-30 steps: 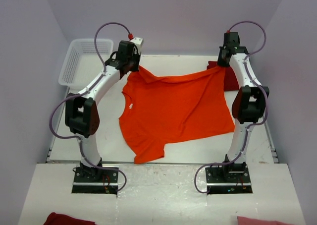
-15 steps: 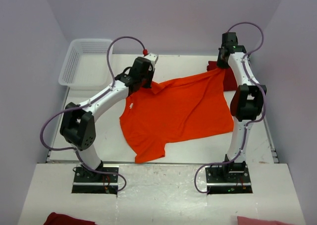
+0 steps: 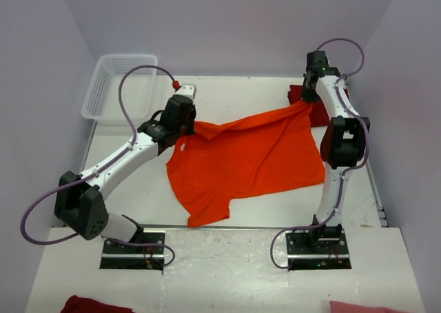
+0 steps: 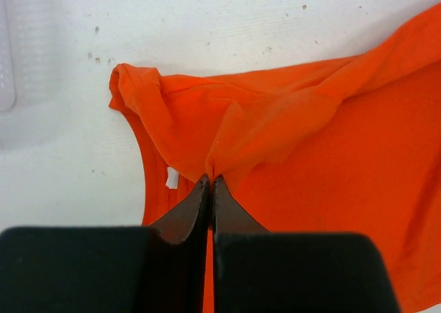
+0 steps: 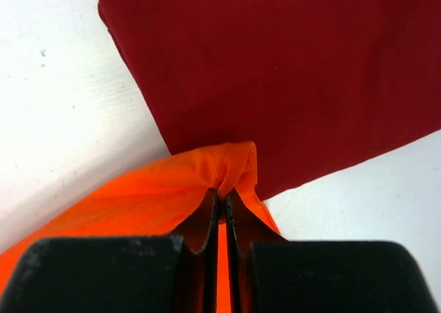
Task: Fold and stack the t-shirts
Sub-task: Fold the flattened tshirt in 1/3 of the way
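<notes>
top external view: orange t-shirt (image 3: 248, 158) is shown spread on the worktop (image 3: 227, 92) between the two arms. a bunched fold near its collar is pinched in the closed left hand (image 4: 210, 182). its far right corner is pinched in the closed right hand (image 5: 222, 196). dark red t-shirt (image 5: 289, 72) is seen lying just beyond the right hand.

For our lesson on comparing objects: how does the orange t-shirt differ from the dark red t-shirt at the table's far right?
The orange t-shirt is bright, spread wide and wrinkled; the dark red t-shirt is darker, smooth and straight-edged. The orange t-shirt is pinched in two places, by the left end effector and the right end effector; the dark red t-shirt is not held. Both are plain cloth on the white table.
</notes>
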